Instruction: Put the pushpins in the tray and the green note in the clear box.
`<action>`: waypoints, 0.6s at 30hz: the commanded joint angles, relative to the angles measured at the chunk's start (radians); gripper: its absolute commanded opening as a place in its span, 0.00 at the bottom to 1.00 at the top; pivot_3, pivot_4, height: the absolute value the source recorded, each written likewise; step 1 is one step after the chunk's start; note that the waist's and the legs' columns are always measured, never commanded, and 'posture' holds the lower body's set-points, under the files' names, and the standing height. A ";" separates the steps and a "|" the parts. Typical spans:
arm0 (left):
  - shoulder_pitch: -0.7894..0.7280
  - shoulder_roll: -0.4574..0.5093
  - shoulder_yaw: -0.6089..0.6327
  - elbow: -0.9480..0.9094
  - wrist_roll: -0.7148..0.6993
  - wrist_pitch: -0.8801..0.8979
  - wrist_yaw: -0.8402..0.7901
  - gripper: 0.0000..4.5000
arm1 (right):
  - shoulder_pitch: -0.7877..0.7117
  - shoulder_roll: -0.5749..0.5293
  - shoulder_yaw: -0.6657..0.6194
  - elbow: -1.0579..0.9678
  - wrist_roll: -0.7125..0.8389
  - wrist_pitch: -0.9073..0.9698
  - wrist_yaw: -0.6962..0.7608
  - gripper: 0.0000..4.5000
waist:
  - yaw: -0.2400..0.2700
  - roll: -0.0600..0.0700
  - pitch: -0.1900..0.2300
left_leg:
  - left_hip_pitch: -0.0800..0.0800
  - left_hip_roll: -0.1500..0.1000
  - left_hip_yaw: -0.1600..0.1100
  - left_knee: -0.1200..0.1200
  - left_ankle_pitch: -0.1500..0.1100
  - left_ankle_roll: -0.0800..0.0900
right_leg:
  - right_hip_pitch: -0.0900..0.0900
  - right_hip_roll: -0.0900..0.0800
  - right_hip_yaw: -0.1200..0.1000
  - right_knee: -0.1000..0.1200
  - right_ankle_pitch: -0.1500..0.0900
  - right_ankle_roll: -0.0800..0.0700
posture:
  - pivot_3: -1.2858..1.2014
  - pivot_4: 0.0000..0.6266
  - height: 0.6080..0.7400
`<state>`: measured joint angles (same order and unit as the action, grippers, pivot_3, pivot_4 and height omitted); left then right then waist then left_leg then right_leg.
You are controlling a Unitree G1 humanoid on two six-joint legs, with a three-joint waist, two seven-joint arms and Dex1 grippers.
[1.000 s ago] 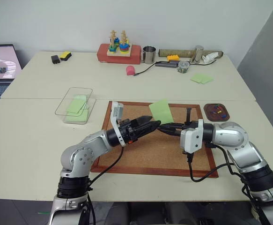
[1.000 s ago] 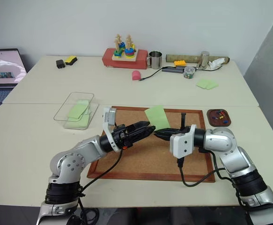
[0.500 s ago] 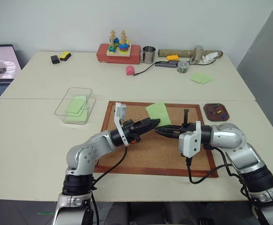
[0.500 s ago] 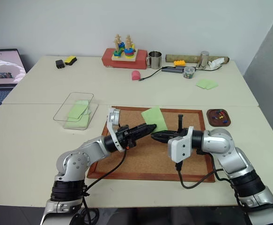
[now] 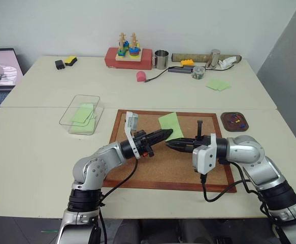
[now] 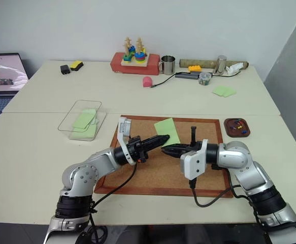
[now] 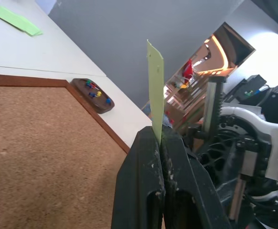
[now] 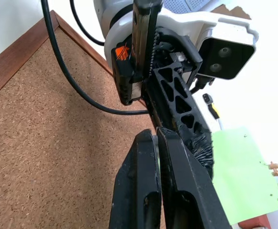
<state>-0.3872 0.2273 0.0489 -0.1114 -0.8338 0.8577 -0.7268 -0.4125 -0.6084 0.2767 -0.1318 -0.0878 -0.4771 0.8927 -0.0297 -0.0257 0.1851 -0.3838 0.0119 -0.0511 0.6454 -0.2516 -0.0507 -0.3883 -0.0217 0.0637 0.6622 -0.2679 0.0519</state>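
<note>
The green note [image 5: 170, 124] stands on edge above the cork board [image 5: 153, 170], and my left gripper [image 5: 168, 133] is shut on its lower edge. The left wrist view shows the note [image 7: 155, 90] edge-on, rising from between the closed fingers [image 7: 143, 176]. My right gripper [image 5: 168, 144] is shut, its tips just below the left gripper's tips, with the note's lower corner between its fingers. The right wrist view shows the note [image 8: 239, 176] beside that gripper, and a thin green edge of it between the fingers. The tray [image 5: 226, 124], with pushpins [image 5: 234, 120] in it, lies right of the board. The clear box [image 5: 79, 104] stands left of the board.
Green notes [image 5: 81, 113] lie in the clear box. More green notes [image 5: 219, 85] lie at the back right. A red block with a wooden toy [image 5: 129, 56], a metal cup [image 5: 161, 59] and a pink object [image 5: 141, 76] stand along the far side, and a laptop [image 5: 0, 68] at far left.
My left gripper has shut on the green note. The note now sits a little lower and further left, leaning less upright. The right gripper has stayed shut and barely moved.
</note>
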 commanded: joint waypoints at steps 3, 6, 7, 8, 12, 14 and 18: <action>-0.005 -0.001 -0.020 0.023 0.073 -0.071 0.025 0.00 | -0.004 0.002 -0.033 -0.054 0.028 -0.069 -0.036 0.00 | 0.000 0.000 0.000 | 0.000 0.000 0.000 0.000 0.000 0.000 | 0.000 0.000 0.000 0.000 0.000 0.000 | 0.52 0.24 1.00; -0.004 -0.007 -0.021 0.037 0.091 -0.091 0.035 0.00 | 0.006 -0.001 -0.037 -0.060 0.031 -0.081 -0.048 0.00 | 0.000 0.000 0.000 | 0.000 0.000 0.000 0.000 0.000 0.000 | 0.000 0.000 0.000 0.000 0.000 0.000 | 0.52 0.24 1.00; -0.004 -0.009 -0.020 0.041 0.097 -0.097 0.037 0.00 | 0.010 -0.002 -0.040 -0.063 0.033 -0.084 -0.052 0.00 | 0.000 0.000 0.000 | 0.000 0.000 0.000 0.000 0.000 0.000 | 0.000 0.000 0.000 0.000 0.000 0.000 | 0.52 0.24 1.00; -0.004 -0.010 -0.022 0.045 0.106 -0.103 0.037 0.00 | 0.014 -0.003 -0.045 -0.068 0.037 -0.085 -0.056 0.00 | 0.000 0.000 0.000 | 0.000 0.000 0.000 0.000 0.000 0.000 | 0.000 0.000 0.000 0.000 0.000 0.000 | 0.52 0.24 1.00; -0.004 -0.012 -0.023 0.053 0.123 -0.118 0.037 0.00 | 0.032 -0.009 -0.076 -0.082 0.064 -0.043 -0.076 0.00 | 0.000 0.000 0.000 | 0.000 0.000 0.000 0.000 0.000 0.000 | 0.000 0.000 0.000 0.000 0.000 0.000 | 0.52 0.24 1.00; -0.001 -0.010 -0.023 0.044 0.125 -0.121 0.038 0.00 | 0.060 -0.022 -0.138 -0.071 0.087 0.078 -0.106 0.00 | 0.000 0.000 0.000 | 0.000 0.000 0.000 0.000 0.000 0.000 | 0.000 0.000 0.000 0.000 0.000 0.000 | 0.52 0.24 1.00; 0.013 0.012 -0.011 -0.004 0.131 -0.124 0.041 0.00 | 0.126 -0.057 -0.272 0.017 0.153 0.228 -0.147 0.00 | 0.003 0.000 0.000 | 0.000 0.000 0.000 0.000 0.000 0.000 | 0.001 0.000 0.000 0.000 0.000 0.000 | 0.52 0.24 1.00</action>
<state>-0.3792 0.2289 0.0289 -0.0534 -0.7037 0.7543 -0.6869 -0.3081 -0.6412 0.0914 -0.1484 0.0233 -0.3050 0.7764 -0.0269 -0.0259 0.1850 -0.3839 0.0113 -0.0508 0.6456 -0.2515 -0.0506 -0.3877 -0.0223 0.0642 0.6621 -0.2678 0.0518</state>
